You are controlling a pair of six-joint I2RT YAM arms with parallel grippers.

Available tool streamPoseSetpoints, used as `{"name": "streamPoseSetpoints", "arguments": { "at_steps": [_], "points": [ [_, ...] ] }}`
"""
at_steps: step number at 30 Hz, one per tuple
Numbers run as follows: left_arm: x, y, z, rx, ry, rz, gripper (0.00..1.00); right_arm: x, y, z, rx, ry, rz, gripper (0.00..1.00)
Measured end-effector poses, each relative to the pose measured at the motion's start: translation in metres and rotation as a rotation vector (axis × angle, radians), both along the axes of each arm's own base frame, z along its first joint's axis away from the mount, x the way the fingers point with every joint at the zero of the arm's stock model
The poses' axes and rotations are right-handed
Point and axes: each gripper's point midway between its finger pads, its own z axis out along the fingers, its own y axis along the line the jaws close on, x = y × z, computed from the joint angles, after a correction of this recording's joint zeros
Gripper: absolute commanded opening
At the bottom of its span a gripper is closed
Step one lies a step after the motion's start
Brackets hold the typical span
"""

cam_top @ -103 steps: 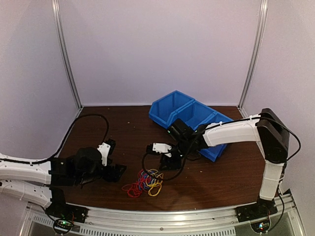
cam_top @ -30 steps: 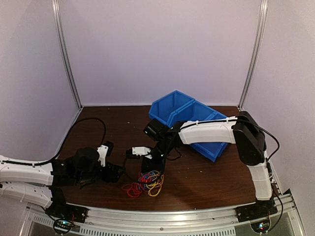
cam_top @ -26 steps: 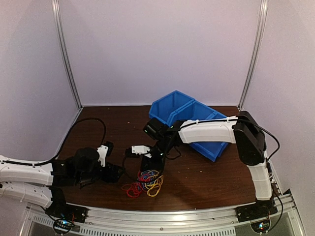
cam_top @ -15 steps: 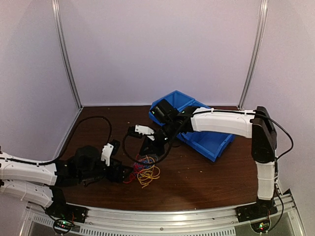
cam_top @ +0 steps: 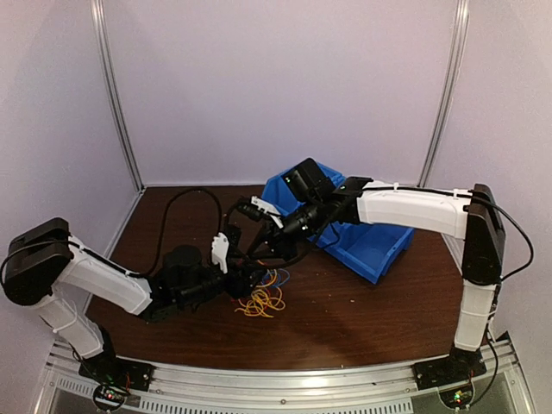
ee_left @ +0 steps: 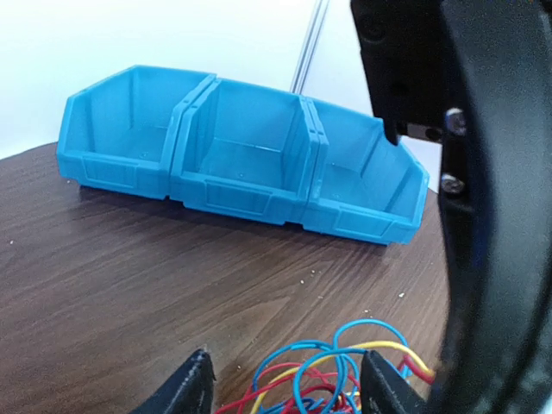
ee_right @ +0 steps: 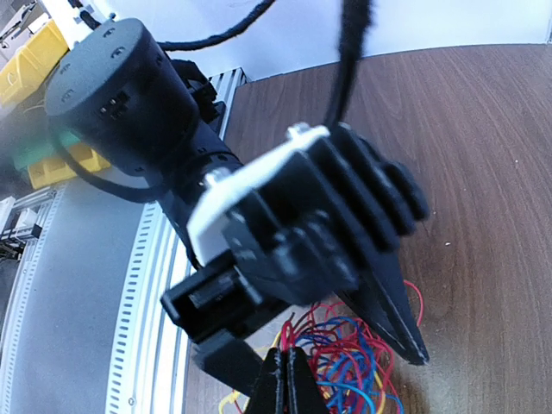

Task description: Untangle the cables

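Toward the near edge of the bench [cam_top: 371, 319], the cables [cam_top: 261, 300] lie bunched — the left gripper [ee_left: 289, 379] straddles them with fingers apart, seemingly to anchor the pile, while the right gripper [ee_right: 285, 362] is pinched closed on a few strands, apparently to tease them out.

Top camera: above and behind my bases, whole table [cam_top: 362, 315] in view. Left wrist camera: low, facing the blue bins [ee_left: 241, 164]. Right wrist camera: close, facing my left arm [ee_right: 129, 82]. All three share the cables [cam_top: 263, 299].
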Motion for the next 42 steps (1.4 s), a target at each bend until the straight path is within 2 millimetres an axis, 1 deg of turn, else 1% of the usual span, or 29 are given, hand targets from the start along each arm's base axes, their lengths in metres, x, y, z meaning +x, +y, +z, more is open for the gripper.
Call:
{"name": "streamPoseSetpoints", "arguments": {
  "at_steps": [4, 6, 9, 11, 14, 16, 19, 21, 22, 25, 29, 31, 34, 36, 38, 42],
  "points": [
    [0.008, -0.015, -0.014, -0.004, 0.004, -0.011, 0.51, -0.005, -0.006, 0.0, 0.003, 0.025, 0.009, 0.0],
    [0.008, -0.019, -0.024, 0.002, 0.017, -0.02, 0.5, -0.006, -0.013, 0.005, 0.012, 0.028, 0.008, 0.0],
    [0.007, -0.022, -0.047, 0.028, 0.055, -0.034, 0.5, -0.007, -0.021, 0.027, 0.057, 0.012, 0.012, 0.0],
    [0.006, -0.023, -0.055, 0.038, 0.072, -0.04, 0.49, -0.008, -0.026, 0.043, 0.087, -0.002, 0.018, 0.0],
    [0.004, -0.024, -0.063, 0.046, 0.09, -0.048, 0.48, -0.009, -0.033, 0.062, 0.129, -0.019, 0.028, 0.0],
    [0.003, -0.024, -0.062, 0.037, 0.093, -0.05, 0.5, -0.009, -0.034, 0.068, 0.141, -0.025, 0.031, 0.0],
    [0.0, -0.02, -0.057, 0.016, 0.091, -0.052, 0.61, -0.006, -0.035, 0.068, 0.143, -0.031, 0.026, 0.0],
    [-0.006, -0.012, -0.05, -0.001, 0.087, -0.051, 0.65, -0.003, -0.037, 0.064, 0.142, -0.031, 0.02, 0.0],
    [-0.009, -0.008, -0.043, -0.015, 0.079, -0.052, 0.65, -0.002, -0.038, 0.06, 0.138, -0.03, 0.016, 0.0],
    [-0.018, 0.007, -0.014, -0.074, 0.031, -0.055, 0.67, -0.002, -0.042, 0.04, 0.108, -0.009, 0.004, 0.0],
    [-0.027, 0.015, 0.024, -0.132, -0.053, -0.077, 0.7, 0.004, -0.049, 0.018, 0.062, -0.002, -0.033, 0.0],
    [-0.031, 0.016, 0.037, -0.144, -0.09, -0.102, 0.74, 0.007, -0.05, 0.014, 0.054, -0.011, -0.045, 0.0],
    [-0.041, 0.01, 0.045, -0.128, -0.12, -0.171, 0.75, 0.012, -0.049, 0.015, 0.059, -0.036, -0.057, 0.0],
    [-0.045, 0.001, 0.046, -0.102, -0.116, -0.222, 0.73, 0.014, -0.049, 0.016, 0.061, -0.045, -0.063, 0.0],
    [-0.044, -0.01, 0.048, -0.074, -0.101, -0.252, 0.68, 0.015, -0.049, 0.015, 0.061, -0.05, -0.066, 0.0],
    [-0.033, -0.024, 0.055, -0.04, -0.079, -0.249, 0.46, 0.015, -0.049, 0.014, 0.059, -0.05, -0.067, 0.0]
  ]
}}
